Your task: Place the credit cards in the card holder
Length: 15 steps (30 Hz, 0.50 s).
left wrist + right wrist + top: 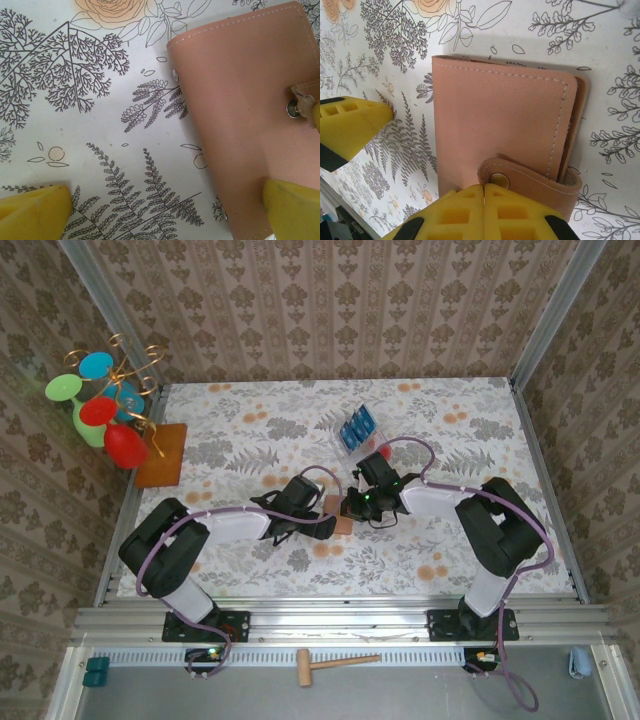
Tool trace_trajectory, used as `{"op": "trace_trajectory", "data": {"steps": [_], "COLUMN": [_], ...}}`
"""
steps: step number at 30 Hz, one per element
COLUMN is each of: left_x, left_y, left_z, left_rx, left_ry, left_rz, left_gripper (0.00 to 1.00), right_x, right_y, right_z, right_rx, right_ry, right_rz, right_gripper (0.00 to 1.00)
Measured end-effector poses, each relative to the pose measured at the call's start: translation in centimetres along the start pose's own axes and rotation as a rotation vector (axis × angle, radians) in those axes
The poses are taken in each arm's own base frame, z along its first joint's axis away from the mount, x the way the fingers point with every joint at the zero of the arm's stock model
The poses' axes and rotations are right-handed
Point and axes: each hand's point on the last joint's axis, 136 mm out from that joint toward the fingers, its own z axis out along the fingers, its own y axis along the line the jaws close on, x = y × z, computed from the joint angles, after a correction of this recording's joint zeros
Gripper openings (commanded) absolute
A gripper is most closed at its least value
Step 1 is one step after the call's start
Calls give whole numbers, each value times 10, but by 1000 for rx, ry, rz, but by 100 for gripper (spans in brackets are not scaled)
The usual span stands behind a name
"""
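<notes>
Tan leather, folded shut with its snap tab unfastened, the card holder lies flat on the floral counter at the middle of the top view, between the two arms. The credit cards sit in a clear tray just above it in the frame. Well away at the upper left are an orange-brown mat and a stand of coloured plastic glasses; a wooden mallet lies along the bottom edge. The left fingers are spread wide and grip nothing; one reaches over the card holder's edge. The right fingers are pressed together, their tips touching the snap tab of the card holder.
</notes>
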Motion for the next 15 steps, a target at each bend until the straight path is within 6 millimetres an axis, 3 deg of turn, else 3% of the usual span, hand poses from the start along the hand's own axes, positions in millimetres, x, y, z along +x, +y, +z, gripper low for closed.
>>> {"op": "trace_trajectory", "data": {"steps": [15], "left_x": [0], "left_y": [0], "left_z": [0], "left_rx": [1], "left_ry": [-2], "left_rz": [0], "left_gripper": [100], "right_x": [1], "right_y": [-1], "right_z": [5], "right_rx": [-21], "right_ry": [7], "right_rz": [-2], "right_gripper": [0]}}
